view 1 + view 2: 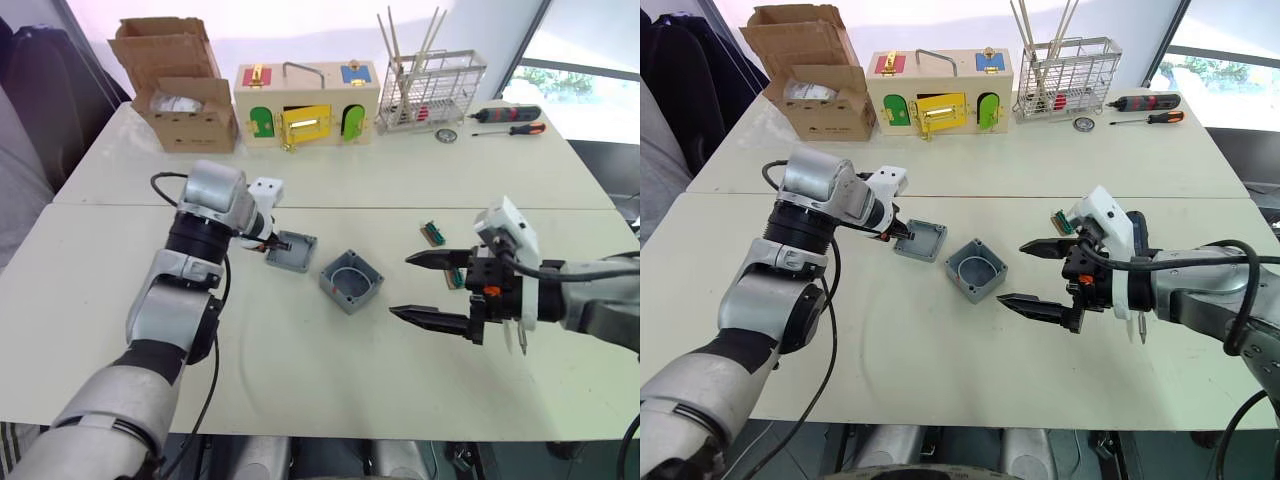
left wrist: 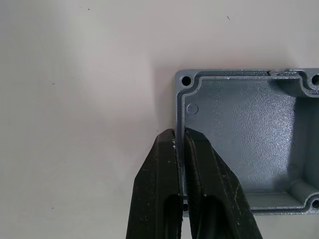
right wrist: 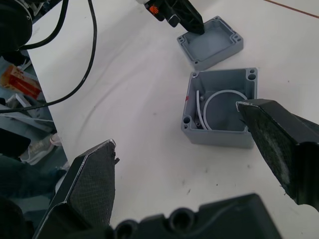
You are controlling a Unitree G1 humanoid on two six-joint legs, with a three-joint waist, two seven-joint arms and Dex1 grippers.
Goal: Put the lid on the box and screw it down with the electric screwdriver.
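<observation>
Your box (image 1: pixel 351 281) sits open side up near the middle of the tabletop (image 1: pixel 300 380), turned cornerwise, and in the right wrist view you can spot a white ring curled inside it against the walls. The lid (image 1: pixel 291 251) lies just beside the box toward the far-left side, hollow side up, not touching it. Your left gripper (image 2: pixel 180 144) has its fingers pressed together on the lid's rim on the edge away from the box, one finger inside, one outside, with the arm reaching in bent at the elbow. Your right gripper (image 1: pixel 432 289) hovers on the other side of the box, fingers spread wide and pointing at it. Way behind the box, a black electric screwdriver (image 1: pixel 505 115) lies by the wire rack (image 1: pixel 432 90).
</observation>
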